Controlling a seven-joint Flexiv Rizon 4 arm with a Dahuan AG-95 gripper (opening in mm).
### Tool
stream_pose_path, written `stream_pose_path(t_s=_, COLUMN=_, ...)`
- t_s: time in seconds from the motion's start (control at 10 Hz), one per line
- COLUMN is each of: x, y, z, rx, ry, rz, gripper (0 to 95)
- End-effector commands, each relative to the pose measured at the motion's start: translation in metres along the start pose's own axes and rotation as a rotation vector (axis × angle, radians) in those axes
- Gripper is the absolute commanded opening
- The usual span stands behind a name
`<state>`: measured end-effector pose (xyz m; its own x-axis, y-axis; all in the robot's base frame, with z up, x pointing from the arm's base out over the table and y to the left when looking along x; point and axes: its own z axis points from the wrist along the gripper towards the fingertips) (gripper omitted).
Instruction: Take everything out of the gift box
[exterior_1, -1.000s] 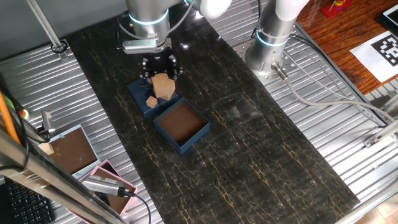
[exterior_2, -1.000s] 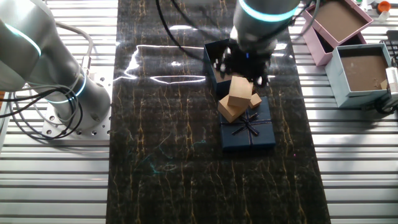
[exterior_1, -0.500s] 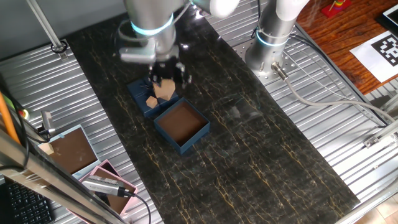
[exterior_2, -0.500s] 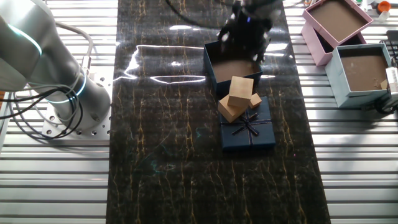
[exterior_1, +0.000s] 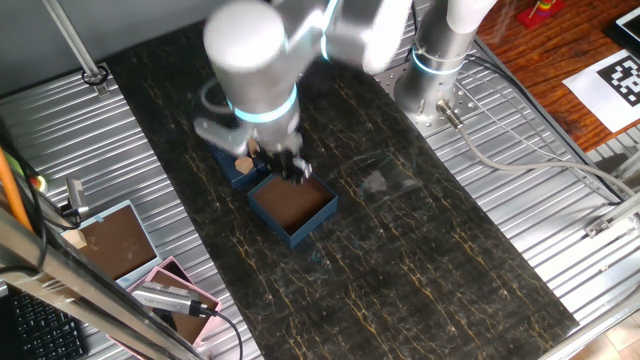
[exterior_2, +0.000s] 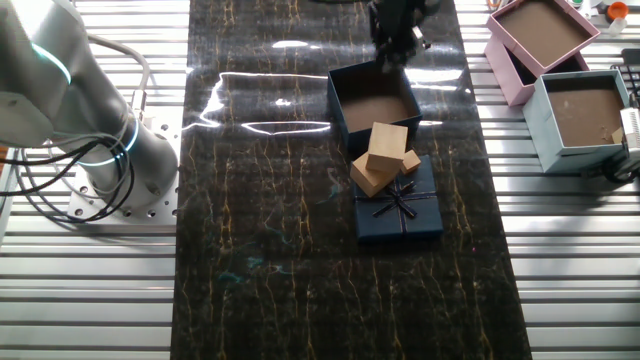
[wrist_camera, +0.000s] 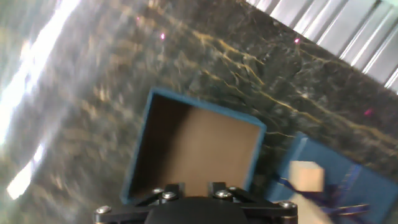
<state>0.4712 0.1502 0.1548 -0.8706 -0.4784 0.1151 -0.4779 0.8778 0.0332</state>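
Observation:
The navy gift box (exterior_2: 340, 112) stands on the dark table, and its brown inside shows bare. It also shows in one fixed view (exterior_1: 292, 205) and in the hand view (wrist_camera: 140, 149). Three tan wooden blocks (exterior_2: 386, 143) lie piled beside it, on the edge of the flat navy lid with a bow (exterior_2: 398, 210). One block (wrist_camera: 306, 175) shows at the right of the hand view. My gripper (exterior_2: 393, 40) hangs above the box's far edge, nearly closed and holding nothing. In the hand view (wrist_camera: 191, 185) only the finger bases show.
A pink-rimmed tray (exterior_2: 540, 30) and a light blue box (exterior_2: 585, 110) stand on the ribbed metal to the right. A second arm's base (exterior_2: 100, 150) stands on the left. The dark mat has ribbed metal on both sides.
My gripper has moved level from the piled blocks over the gift box to its far edge. The blocks stay where they were on the lid.

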Motion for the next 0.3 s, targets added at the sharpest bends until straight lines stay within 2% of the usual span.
stream_pose_path(t_s=0.1, x=-0.019, y=0.0306, z=0.0173, rx=-0.014, ry=-0.006, rz=0.146, gripper=0.0)
stream_pose_path(t_s=0.3, x=-0.0181, y=0.0323, z=0.0162, rx=-0.018, ry=-0.013, rz=0.127, gripper=0.0)
